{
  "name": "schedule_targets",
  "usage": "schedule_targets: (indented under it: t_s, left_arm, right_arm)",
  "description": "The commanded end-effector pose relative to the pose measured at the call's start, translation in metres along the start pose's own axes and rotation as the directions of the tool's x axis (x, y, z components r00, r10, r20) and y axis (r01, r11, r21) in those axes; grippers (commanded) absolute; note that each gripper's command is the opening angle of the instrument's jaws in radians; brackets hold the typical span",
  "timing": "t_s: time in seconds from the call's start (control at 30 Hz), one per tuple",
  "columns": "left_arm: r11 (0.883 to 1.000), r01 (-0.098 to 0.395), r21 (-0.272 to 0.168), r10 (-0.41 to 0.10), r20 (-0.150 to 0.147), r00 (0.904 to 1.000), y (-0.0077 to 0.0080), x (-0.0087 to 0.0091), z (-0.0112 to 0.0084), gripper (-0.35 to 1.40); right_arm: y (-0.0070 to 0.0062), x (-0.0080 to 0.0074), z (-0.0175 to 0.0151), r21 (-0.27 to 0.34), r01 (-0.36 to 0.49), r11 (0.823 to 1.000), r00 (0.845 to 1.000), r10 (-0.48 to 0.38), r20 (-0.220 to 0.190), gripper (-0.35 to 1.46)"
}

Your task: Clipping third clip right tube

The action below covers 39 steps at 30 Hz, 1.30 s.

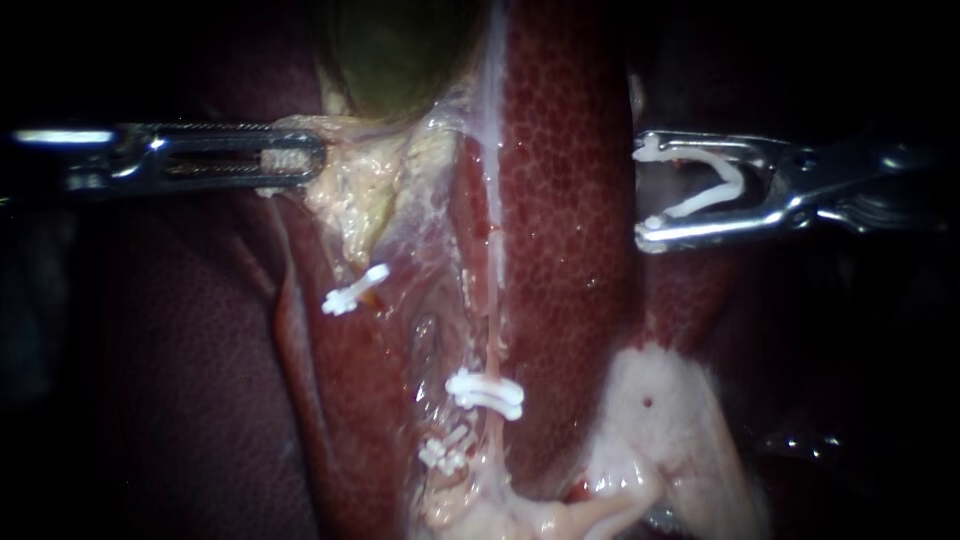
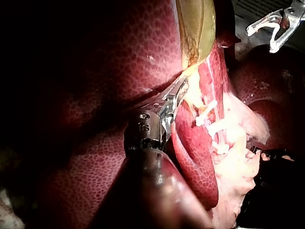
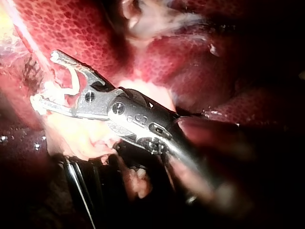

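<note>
My left instrument (image 1: pixel 300 160) comes in level from the left, its jaws shut on yellowish tissue (image 1: pixel 345 180) at the gallbladder's (image 1: pixel 390 50) lower edge; the left wrist view shows the same grip (image 2: pixel 178 93). My right instrument (image 1: pixel 645 190) hovers over the liver (image 1: pixel 560 180), to the right of the tubes and clear of them. Its jaws stand wide apart, holding an open white clip (image 1: pixel 715 190), also seen in the right wrist view (image 3: pixel 71 88). The right tube (image 1: pixel 493 330) runs down as a thin pale strand and carries a white clip (image 1: pixel 485 392), with another clip (image 1: pixel 445 450) lower down.
One more white clip (image 1: pixel 355 290) sits on the left tube, below the held tissue. Pale fatty tissue (image 1: pixel 660 410) lies at the lower right. Dark liver lobes (image 1: pixel 180 380) flank the dissected strip on both sides.
</note>
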Motion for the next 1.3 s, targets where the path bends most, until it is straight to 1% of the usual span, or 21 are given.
schedule_targets:
  t_s: [0.03,0.13,0.17,0.27,0.5,0.6,0.7,0.83,0.97,1.13,1.3]
  left_arm:
    - [1.000,-0.001,0.000,0.001,0.000,1.0000,0.0000,0.0000,0.0000,-0.21]
    - [1.000,-0.001,0.000,0.001,0.000,1.0000,0.0000,0.0000,-0.0001,-0.21]
    - [1.000,-0.001,0.000,0.001,0.000,1.0000,0.0000,0.0000,-0.0001,-0.21]
    - [1.000,-0.001,0.000,0.001,0.000,1.0000,0.0000,0.0000,-0.0001,-0.21]
    - [1.000,-0.001,0.000,0.001,0.000,1.0000,0.0000,0.0001,-0.0001,-0.21]
    - [1.000,-0.001,0.000,0.001,0.000,1.0000,-0.0001,0.0001,-0.0002,-0.21]
    - [1.000,0.000,-0.001,0.000,0.000,1.0000,-0.0002,0.0001,-0.0002,-0.21]
    - [1.000,0.000,-0.001,0.000,0.000,1.0000,-0.0002,0.0001,-0.0002,-0.21]
    - [1.000,0.000,-0.001,0.000,0.000,1.0000,-0.0003,0.0001,-0.0002,-0.21]
    - [1.000,0.000,-0.001,0.000,0.000,1.0000,-0.0003,0.0001,-0.0003,-0.21]
    - [1.000,0.000,-0.002,0.000,0.001,1.0000,-0.0005,0.0001,-0.0004,-0.21]
  right_arm:
    - [-0.0001,-0.0005,0.0003,0.003,-0.006,1.000,1.000,0.006,-0.001,0.58]
    - [0.0000,-0.0024,0.0015,0.012,-0.029,1.000,0.999,0.028,0.025,0.58]
    - [0.0001,-0.0033,0.0021,0.016,-0.035,0.999,0.999,0.035,0.034,0.58]
    - [0.0001,-0.0053,0.0036,0.026,-0.058,0.998,0.997,0.056,0.051,0.58]
    - [-0.0001,-0.0115,0.0082,0.053,-0.113,0.992,0.989,0.107,0.104,0.58]
    - [-0.0002,-0.0139,0.0097,0.068,-0.133,0.989,0.984,0.123,0.130,0.57]
    - [-0.0002,-0.0158,0.0110,0.073,-0.145,0.987,0.980,0.132,0.151,0.56]
    - [-0.0001,-0.0176,0.0123,0.079,-0.164,0.983,0.974,0.149,0.171,0.54]
    - [0.0001,-0.0187,0.0134,0.080,-0.178,0.981,0.971,0.162,0.174,0.53]
    - [0.0007,-0.0193,0.0143,0.074,-0.187,0.980,0.970,0.172,0.174,0.53]
    - [0.0014,-0.0196,0.0144,0.053,-0.202,0.978,0.966,0.190,0.174,0.53]
